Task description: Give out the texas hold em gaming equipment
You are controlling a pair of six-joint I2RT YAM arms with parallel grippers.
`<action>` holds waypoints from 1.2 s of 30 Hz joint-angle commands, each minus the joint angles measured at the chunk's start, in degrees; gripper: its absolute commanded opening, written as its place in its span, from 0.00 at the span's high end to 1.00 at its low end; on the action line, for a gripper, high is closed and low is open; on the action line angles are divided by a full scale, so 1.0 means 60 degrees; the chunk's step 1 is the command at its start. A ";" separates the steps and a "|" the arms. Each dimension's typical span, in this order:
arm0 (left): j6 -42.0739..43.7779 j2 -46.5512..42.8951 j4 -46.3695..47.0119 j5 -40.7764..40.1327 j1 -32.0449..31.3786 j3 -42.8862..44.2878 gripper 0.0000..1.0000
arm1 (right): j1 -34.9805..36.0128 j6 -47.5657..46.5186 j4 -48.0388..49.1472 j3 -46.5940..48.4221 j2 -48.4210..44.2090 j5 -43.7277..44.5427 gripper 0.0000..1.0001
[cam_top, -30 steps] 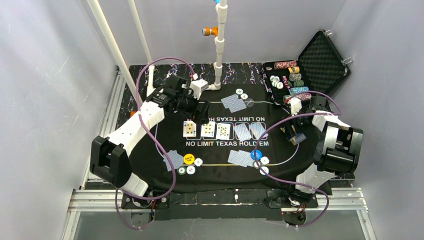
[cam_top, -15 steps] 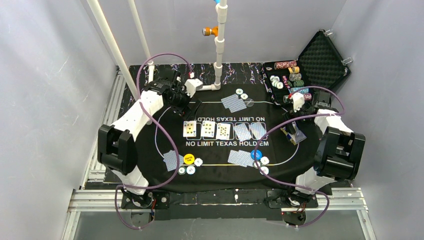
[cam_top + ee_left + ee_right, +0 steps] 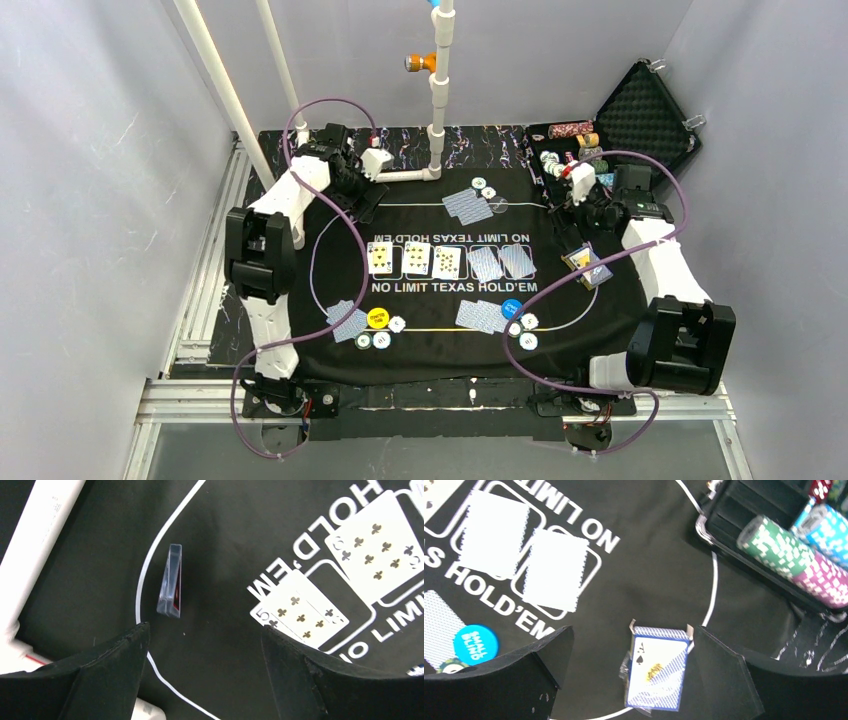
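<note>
Two grippers, both empty. Your left gripper [image 3: 202, 630] has its fingers spread wide over the black mat [image 3: 225, 525] at the upper left of the overhead view. A clear plastic piece [image 3: 170, 580], maybe a box lid, stands on its edge just ahead. Brush it and it topples, likely toward the face-up cards [image 3: 300, 614].

Your right gripper [image 3: 633, 630] is just as wide, lined up on the card box [image 3: 658, 672] at the right edge of the mat. Close off-centre and you'll skid it rather than lift it.

Cards and chips sit at three spots: top centre, lower left by the yellow disc [image 3: 377, 318], and lower centre by the blue disc [image 3: 512, 308]. Watch the purple cable [image 3: 504, 335] looping right beside those white chips [image 3: 528, 341], because a big swing could drag them.
</note>
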 commanded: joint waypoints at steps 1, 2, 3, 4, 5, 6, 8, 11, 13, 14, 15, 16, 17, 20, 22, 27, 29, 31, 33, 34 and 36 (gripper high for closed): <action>0.0390 0.0617 -0.0210 -0.0045 0.0162 0.0679 0.22 | 0.0503 0.0708 -0.0026 0.0107 -0.0399 -0.0314 0.02; 0.0455 0.0775 -0.0188 -0.0120 0.0172 0.0846 0.23 | 0.0586 0.0776 0.0044 0.0066 -0.0422 -0.0300 0.02; 0.0502 0.0920 -0.0145 -0.0149 0.0182 0.0973 0.24 | 0.0672 0.0789 0.0118 -0.0002 -0.0433 -0.0242 0.02; 0.0566 0.1049 -0.0118 -0.0137 0.0196 0.1073 0.25 | 0.0745 0.0807 0.0208 -0.0067 -0.0434 -0.0189 0.02; 0.0585 0.1185 -0.0096 -0.0153 0.0198 0.1179 0.26 | 0.0792 0.0804 0.0239 -0.0141 -0.0414 -0.0143 0.02; 0.0589 0.1339 -0.0090 -0.0174 0.0198 0.1307 0.26 | 0.0831 0.0803 0.0269 -0.0185 -0.0388 -0.0112 0.02; 0.0631 0.1590 -0.0107 -0.0245 0.0200 0.1495 0.28 | 0.0870 0.0841 0.0276 -0.0265 -0.0365 -0.0111 0.02; 0.0706 0.1917 -0.0100 -0.0410 0.0199 0.1685 0.35 | 0.0936 0.0904 0.0352 -0.0356 -0.0408 -0.0096 0.02; 0.0735 0.2034 -0.0086 -0.0467 0.0200 0.1749 0.42 | 0.0972 0.0920 0.0353 -0.0367 -0.0440 -0.0063 0.02; 0.0736 0.2058 -0.0079 -0.0471 0.0199 0.1759 0.47 | 0.0984 0.0939 0.0375 -0.0369 -0.0448 -0.0044 0.02; 0.0736 0.2063 -0.0058 -0.0453 0.0202 0.1752 0.51 | 0.0991 0.0936 0.0378 -0.0362 -0.0449 -0.0037 0.02; 0.0729 0.2044 -0.0039 -0.0425 0.0204 0.1749 0.56 | 0.0999 0.0939 0.0378 -0.0354 -0.0449 -0.0037 0.02; 0.0723 0.2012 -0.0011 -0.0404 0.0201 0.1717 0.62 | 0.1005 0.0954 0.0378 -0.0356 -0.0438 -0.0016 0.02; 0.0670 0.1779 0.0028 -0.0328 0.0199 0.1670 0.84 | 0.1042 0.0998 0.0378 -0.0332 -0.0407 -0.0039 0.02; 0.0560 0.1431 0.0024 -0.0165 0.0192 0.1504 1.00 | 0.1071 0.1041 0.0399 -0.0311 -0.0403 -0.0077 0.02; 0.0577 -0.0181 -0.0161 0.0452 -0.0192 0.0415 1.00 | 0.1159 0.1182 0.0408 -0.0309 -0.0434 -0.0274 0.02; 0.0735 -0.0954 -0.0359 0.0942 -0.0455 -0.0188 1.00 | 0.1194 0.1186 0.0362 -0.0284 -0.0420 -0.0380 0.02; 0.0977 -0.1618 -0.0620 0.1085 -0.0842 -0.0735 1.00 | 0.1189 0.1205 0.0264 -0.0218 -0.0380 -0.0405 0.02; 0.1112 -0.2179 -0.0784 0.1056 -0.1280 -0.1283 1.00 | 0.1196 0.1240 0.0235 -0.0188 -0.0362 -0.0488 0.02; 0.1117 -0.2431 -0.0809 0.0999 -0.1546 -0.1551 1.00 | 0.1195 0.1279 0.0223 -0.0196 -0.0350 -0.0527 0.02; 0.1108 -0.2851 -0.0811 0.0838 -0.2099 -0.2034 1.00 | 0.1182 0.1382 0.0219 -0.0216 -0.0308 -0.0626 0.02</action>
